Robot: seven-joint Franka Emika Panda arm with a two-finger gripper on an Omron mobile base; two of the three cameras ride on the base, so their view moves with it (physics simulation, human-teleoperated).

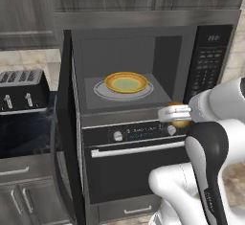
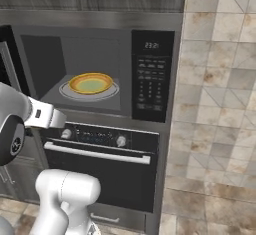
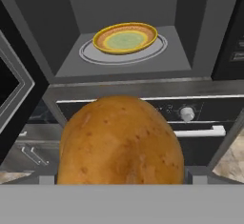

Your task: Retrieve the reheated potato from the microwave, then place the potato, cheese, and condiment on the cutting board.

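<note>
The golden-brown potato [image 3: 121, 142] sits between my gripper's jaws, close to the hand camera and covering the fingertips. From the left base it shows as a small brown oval [image 1: 179, 114] in my gripper [image 1: 175, 115], just outside and below the front right corner of the microwave [image 1: 208, 61] cavity. The microwave [image 2: 151, 79] stands open, its door swung out to the left. Inside, a yellow plate [image 1: 127, 82] [image 2: 90, 83] [image 3: 125, 38] rests on the glass turntable. The cheese, condiment and cutting board are out of view.
Under the microwave is an oven [image 1: 139, 150] [image 2: 97, 154] with knobs and a bar handle. The open microwave door [image 1: 67, 123] juts out on the left. A black toaster [image 1: 21, 90] stands on the counter further left. A tiled wall [image 2: 220, 104] lies to the right.
</note>
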